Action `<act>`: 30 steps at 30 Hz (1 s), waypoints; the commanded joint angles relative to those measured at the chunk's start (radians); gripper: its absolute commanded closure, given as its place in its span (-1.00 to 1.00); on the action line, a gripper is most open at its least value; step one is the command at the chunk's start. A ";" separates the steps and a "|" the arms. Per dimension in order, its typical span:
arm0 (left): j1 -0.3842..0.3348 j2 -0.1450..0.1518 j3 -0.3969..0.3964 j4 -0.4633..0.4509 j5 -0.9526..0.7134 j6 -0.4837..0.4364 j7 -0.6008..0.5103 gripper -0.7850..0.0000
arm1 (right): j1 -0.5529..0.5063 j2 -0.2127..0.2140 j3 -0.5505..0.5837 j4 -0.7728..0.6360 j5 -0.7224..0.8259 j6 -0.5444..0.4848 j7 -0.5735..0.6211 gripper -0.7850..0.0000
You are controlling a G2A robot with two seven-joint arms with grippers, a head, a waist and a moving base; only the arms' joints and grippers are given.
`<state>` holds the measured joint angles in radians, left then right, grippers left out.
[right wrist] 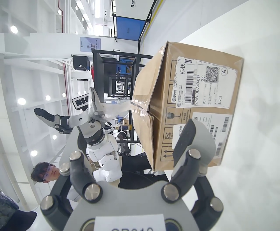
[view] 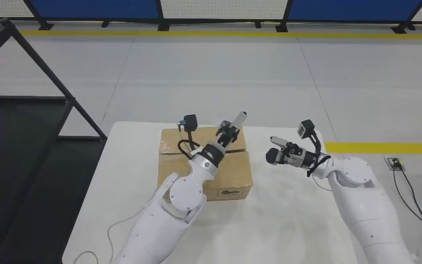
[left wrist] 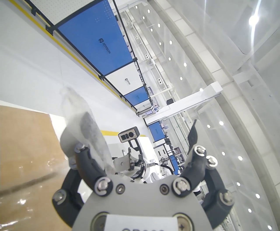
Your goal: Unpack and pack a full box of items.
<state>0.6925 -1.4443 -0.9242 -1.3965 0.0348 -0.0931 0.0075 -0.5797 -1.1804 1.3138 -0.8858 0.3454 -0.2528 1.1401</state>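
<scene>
The cardboard box sits centre-frame on the tabletop. Above its seam, the left end effector is splayed, clear tape clinging to one finger. The right end effector is released, centre-right. Best to clench on the tape, then peel steadily along the seam.

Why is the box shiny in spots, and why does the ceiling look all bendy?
Left wrist view: ceiling lamps bounce off clear tape on the cardboard box, making white glare spots; the wide lens curves the straight ceiling ledge. Right wrist view: shelves look straight. Top view: soft, even light.
</scene>
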 commanded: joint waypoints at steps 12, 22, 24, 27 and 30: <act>-0.044 -0.044 0.053 0.101 0.017 0.001 0.016 -1.00 | -0.037 0.017 0.021 -0.026 0.014 -0.003 -0.002 -1.00; -0.068 -0.079 0.089 0.168 0.037 -0.010 0.034 -1.00 | -0.049 0.026 0.025 -0.031 0.024 -0.009 -0.002 -1.00; -0.070 -0.086 0.092 0.176 0.040 -0.012 0.038 -1.00 | -0.050 0.028 0.026 -0.029 0.026 -0.010 -0.001 -1.00; -0.074 -0.094 0.094 0.184 0.045 -0.020 0.045 -1.00 | -0.052 0.029 0.025 -0.030 0.031 -0.013 -0.002 -1.00; -0.076 -0.102 0.093 0.191 0.046 -0.026 0.048 -1.00 | -0.053 0.030 0.023 -0.030 0.034 -0.014 -0.002 -1.00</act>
<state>0.6172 -1.5444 -0.8307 -1.2074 0.0804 -0.1176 0.0555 -0.6322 -1.1502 1.3373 -0.9156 0.3781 -0.2670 1.1378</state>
